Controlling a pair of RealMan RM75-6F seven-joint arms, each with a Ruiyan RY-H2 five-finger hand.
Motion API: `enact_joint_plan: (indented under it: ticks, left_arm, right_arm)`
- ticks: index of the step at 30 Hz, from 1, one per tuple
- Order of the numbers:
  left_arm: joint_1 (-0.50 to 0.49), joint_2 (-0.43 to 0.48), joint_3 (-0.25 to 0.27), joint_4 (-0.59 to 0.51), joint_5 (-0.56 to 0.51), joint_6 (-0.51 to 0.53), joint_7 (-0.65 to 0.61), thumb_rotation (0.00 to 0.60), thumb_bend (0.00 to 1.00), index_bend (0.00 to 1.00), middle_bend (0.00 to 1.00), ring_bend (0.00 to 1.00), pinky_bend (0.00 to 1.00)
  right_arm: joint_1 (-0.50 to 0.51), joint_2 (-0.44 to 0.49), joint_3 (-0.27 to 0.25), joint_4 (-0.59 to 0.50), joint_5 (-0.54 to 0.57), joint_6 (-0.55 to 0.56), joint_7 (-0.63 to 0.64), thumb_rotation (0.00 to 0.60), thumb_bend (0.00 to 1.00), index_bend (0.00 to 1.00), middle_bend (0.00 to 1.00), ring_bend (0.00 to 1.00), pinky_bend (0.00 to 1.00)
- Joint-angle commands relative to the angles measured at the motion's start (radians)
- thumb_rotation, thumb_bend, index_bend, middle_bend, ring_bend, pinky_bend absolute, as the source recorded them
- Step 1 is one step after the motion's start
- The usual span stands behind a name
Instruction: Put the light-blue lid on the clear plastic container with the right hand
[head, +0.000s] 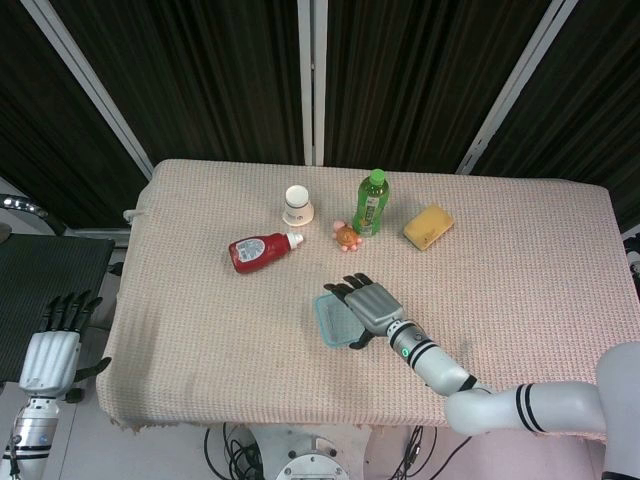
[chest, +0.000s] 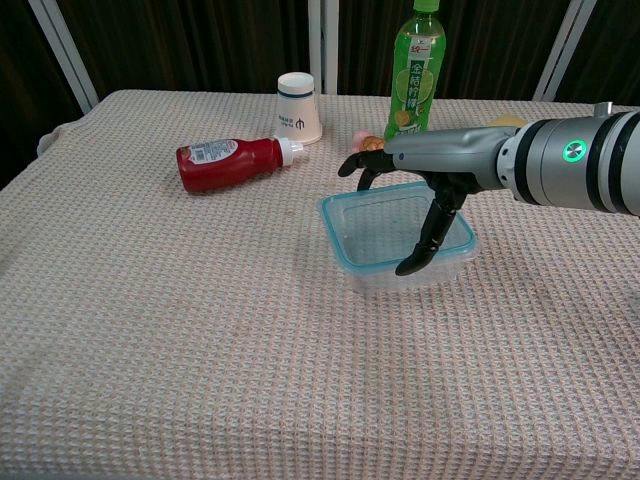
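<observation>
Clear plastic container (chest: 400, 240) with light-blue lid (chest: 340, 222) not yet fitted: centre of chest view, on worktop (chest: 150, 330). Right hand (chest: 420, 175) above it, fingers (chest: 425, 240) spread, thumb tip on lid, gripping it. Left hand (head: 50, 345): lower left of head view, off worktop, fingers apart.

Right hand (chest: 425, 170) reaches in from the right, palm down, fingers (chest: 352, 163) stretched flat, thumb hanging downward; forearm extended level behind it. Left hand (head: 50, 345) hangs low at the far left, fingers straight and slightly apart, holding nothing.
</observation>
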Motion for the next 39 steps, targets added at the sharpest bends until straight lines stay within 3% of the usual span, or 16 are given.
enact_joint_plan:
  ticks: [1,39]
  left_arm:
    - [0.001,0.001,0.000,-0.002,-0.002,0.000,0.001,0.600,0.06,0.12,0.05,0.00,0.00]
    - [0.003,-0.004,0.003,-0.002,-0.007,-0.003,0.006,0.600,0.06,0.12,0.05,0.00,0.00]
  right_arm:
    - [-0.008,0.004,0.003,0.002,-0.013,0.000,0.018,0.600,0.04,0.00,0.28,0.00,0.00]
    - [-0.027,-0.012,-0.013,0.058,-0.061,-0.030,0.072,0.600,0.04,0.00,0.27,0.00,0.00]
